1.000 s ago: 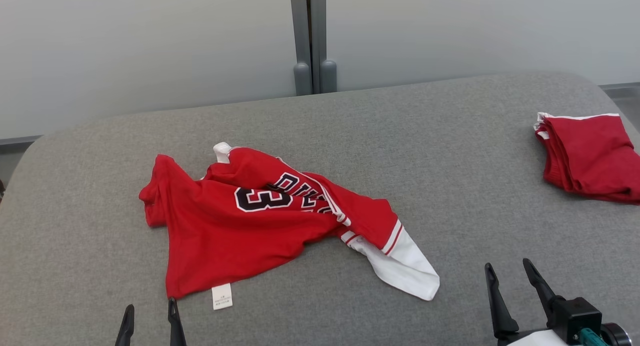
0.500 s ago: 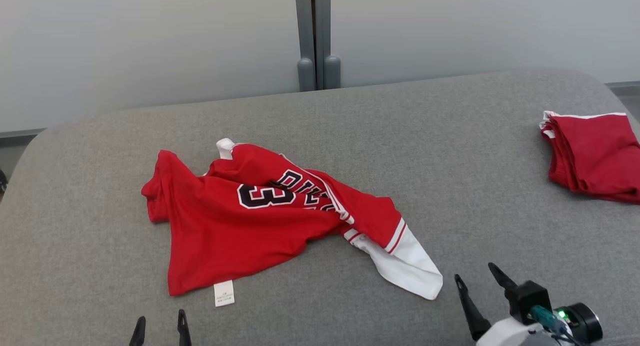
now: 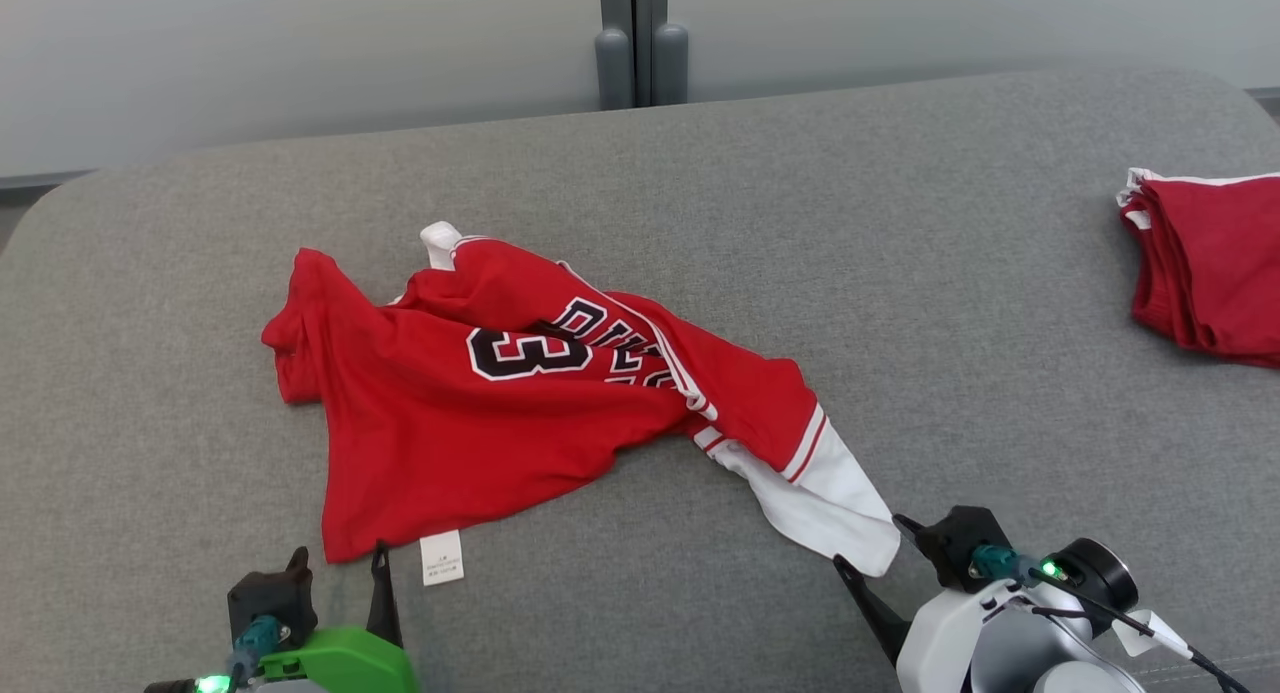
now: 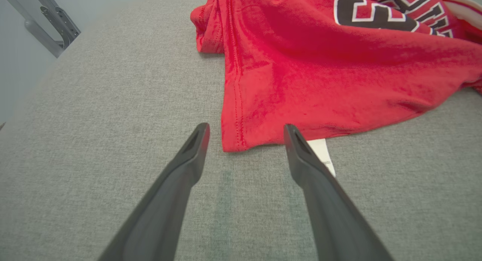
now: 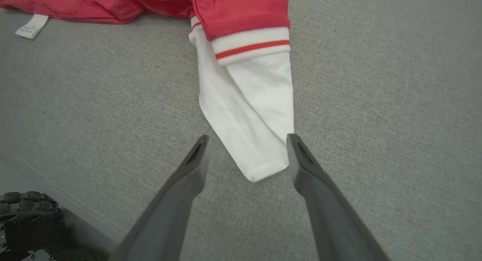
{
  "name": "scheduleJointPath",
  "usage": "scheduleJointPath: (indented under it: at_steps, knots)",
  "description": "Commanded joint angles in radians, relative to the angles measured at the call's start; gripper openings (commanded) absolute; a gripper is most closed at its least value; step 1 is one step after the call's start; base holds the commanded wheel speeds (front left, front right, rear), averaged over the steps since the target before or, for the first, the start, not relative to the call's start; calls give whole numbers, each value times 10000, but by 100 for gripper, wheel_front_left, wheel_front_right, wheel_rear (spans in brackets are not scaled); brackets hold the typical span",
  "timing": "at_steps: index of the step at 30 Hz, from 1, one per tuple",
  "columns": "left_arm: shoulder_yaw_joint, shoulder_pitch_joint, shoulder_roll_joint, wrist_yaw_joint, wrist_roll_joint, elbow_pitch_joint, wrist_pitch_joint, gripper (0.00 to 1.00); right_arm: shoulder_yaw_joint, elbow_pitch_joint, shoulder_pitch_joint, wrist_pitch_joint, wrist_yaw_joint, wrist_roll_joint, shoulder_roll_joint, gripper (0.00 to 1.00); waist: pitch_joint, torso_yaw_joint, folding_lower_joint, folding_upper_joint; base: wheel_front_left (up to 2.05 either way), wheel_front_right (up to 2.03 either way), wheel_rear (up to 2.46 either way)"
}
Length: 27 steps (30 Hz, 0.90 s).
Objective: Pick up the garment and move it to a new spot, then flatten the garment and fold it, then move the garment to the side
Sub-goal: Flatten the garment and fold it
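Observation:
The garment (image 3: 470, 413) is a red jersey with a black number and a white sleeve (image 3: 830, 503). It lies crumpled in the middle of the grey padded surface (image 3: 900, 273). My left gripper (image 3: 340, 558) is open just short of the lower hem corner. In the left wrist view that gripper (image 4: 245, 131) has the red hem corner (image 4: 241, 136) between its fingertips, with the white label (image 4: 324, 155) behind the right finger. My right gripper (image 3: 868, 541) is open at the sleeve's tip. In the right wrist view this gripper (image 5: 247, 140) straddles the white sleeve end (image 5: 256, 103).
A folded red garment with white trim (image 3: 1210, 263) lies at the surface's right edge. Grey posts (image 3: 640, 53) stand behind the far edge against a pale wall. Bare grey fabric surrounds the jersey on all sides.
The head camera has tilted down. Both arms have come forward, the left gripper up to the hem corner and the right gripper left up to the sleeve tip. The jersey has not moved.

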<state>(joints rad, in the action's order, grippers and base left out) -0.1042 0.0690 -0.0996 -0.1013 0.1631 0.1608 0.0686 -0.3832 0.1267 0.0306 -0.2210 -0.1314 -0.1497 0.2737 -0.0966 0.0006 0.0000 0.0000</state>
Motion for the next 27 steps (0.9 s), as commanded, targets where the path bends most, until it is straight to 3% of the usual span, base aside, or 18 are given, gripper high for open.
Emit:
scheduleJointPath:
  at_steps: [1, 17, 27]
  knots:
    - [-63, -199, -44, 58, 28, -65, 170, 100, -84, -35, 178, -87, 16, -93, 83, 100, -249, 21, 0, 0, 0, 0, 0]
    - [-407, -586, 189, -126, 614, -993, 1976, 100, -423, 146, 668, -892, 16, -1015, 394, 100, -916, 190, 0, 0, 0, 0, 0]
    - [-373, -1315, 19, -352, 536, -613, 2580, 100, -596, 93, 1024, -1421, 16, -1280, 540, 100, -1366, 167, 0, 0, 0, 0, 0]
